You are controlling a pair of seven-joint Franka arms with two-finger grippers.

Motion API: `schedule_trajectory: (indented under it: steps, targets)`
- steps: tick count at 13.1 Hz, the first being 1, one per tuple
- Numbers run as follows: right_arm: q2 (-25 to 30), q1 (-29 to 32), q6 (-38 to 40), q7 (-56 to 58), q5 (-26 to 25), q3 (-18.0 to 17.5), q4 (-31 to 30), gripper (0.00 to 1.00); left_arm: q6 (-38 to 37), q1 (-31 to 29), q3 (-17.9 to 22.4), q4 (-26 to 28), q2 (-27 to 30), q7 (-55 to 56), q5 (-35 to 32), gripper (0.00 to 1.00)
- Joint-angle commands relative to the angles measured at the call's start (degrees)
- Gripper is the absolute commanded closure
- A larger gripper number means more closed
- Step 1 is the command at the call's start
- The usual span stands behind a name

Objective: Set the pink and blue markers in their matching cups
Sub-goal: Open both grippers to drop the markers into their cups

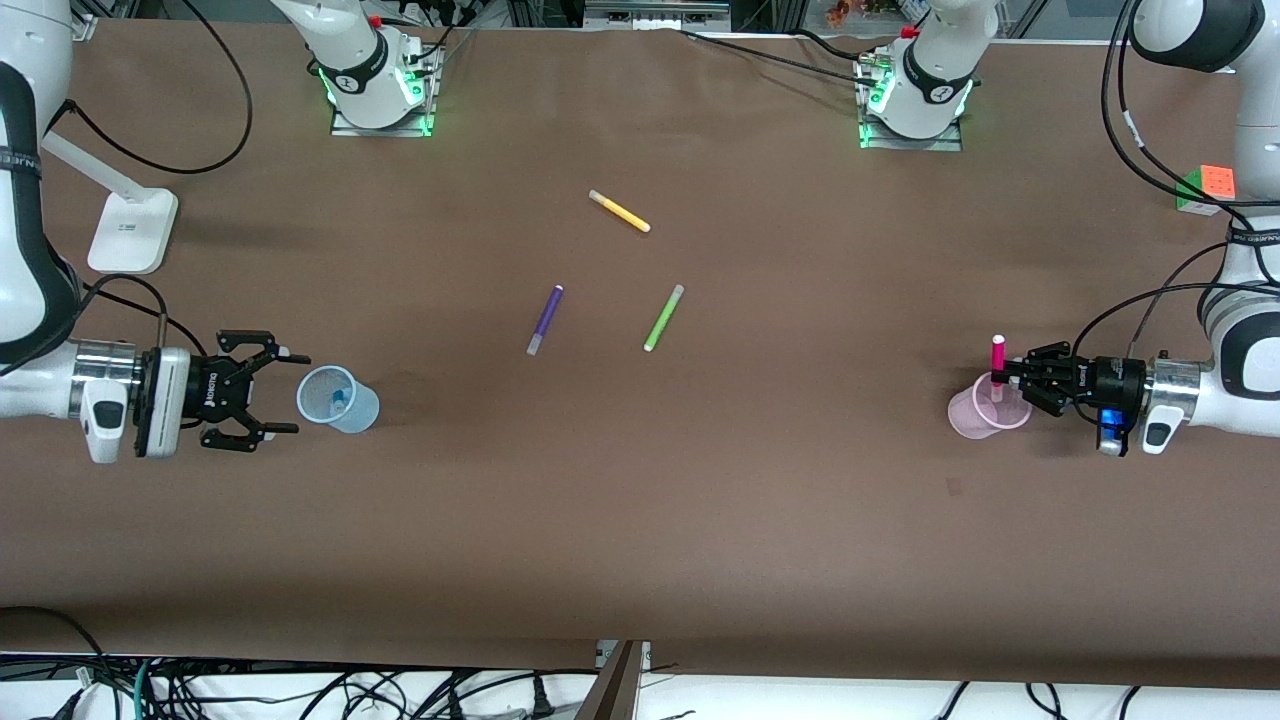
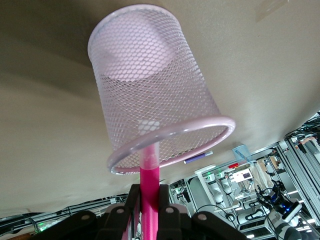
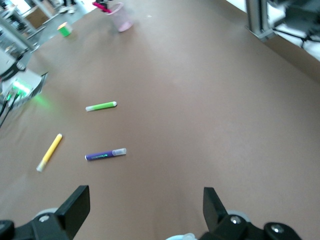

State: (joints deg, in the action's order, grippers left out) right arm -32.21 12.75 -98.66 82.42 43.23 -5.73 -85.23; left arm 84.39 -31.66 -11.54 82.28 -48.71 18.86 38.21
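Observation:
My left gripper (image 1: 1008,377) is shut on the pink marker (image 1: 997,352) and holds it upright over the pale pink cup (image 1: 985,410) at the left arm's end of the table. In the left wrist view the pink marker (image 2: 149,180) runs from the gripper (image 2: 150,200) down through the rim of the mesh-walled pink cup (image 2: 150,85). My right gripper (image 1: 282,392) stands open beside the pale blue cup (image 1: 338,398) at the right arm's end. A bit of the blue marker (image 1: 341,396) shows inside that cup. Nothing lies between the right gripper (image 3: 145,207) fingers.
A yellow marker (image 1: 620,211), a purple marker (image 1: 545,319) and a lime-green marker (image 1: 664,317) lie in the middle of the table. A white stand (image 1: 130,232) sits near the right arm's base. A colour cube (image 1: 1208,187) sits near the left arm's end.

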Motion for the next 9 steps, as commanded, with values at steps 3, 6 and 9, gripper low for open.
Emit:
schedule_trajectory:
  steps: [3,6,9]
  targets:
    - [0.48,-3.51,0.13,-32.95,-10.68,-0.51,6.81,0.00,-0.10,-0.07,-0.33,-3.35,-2.27,-1.01,1.60,0.00]
    - [0.48,-6.50,0.66,-51.52,-18.08,-0.51,10.43,0.00,-0.10,-0.16,-0.33,-3.35,-2.35,-1.72,1.60,0.00]
    - [0.83,-9.93,1.27,-67.86,-26.59,-0.51,10.61,0.00,-0.19,-0.16,-0.33,-3.35,-2.18,-1.54,1.78,0.00]
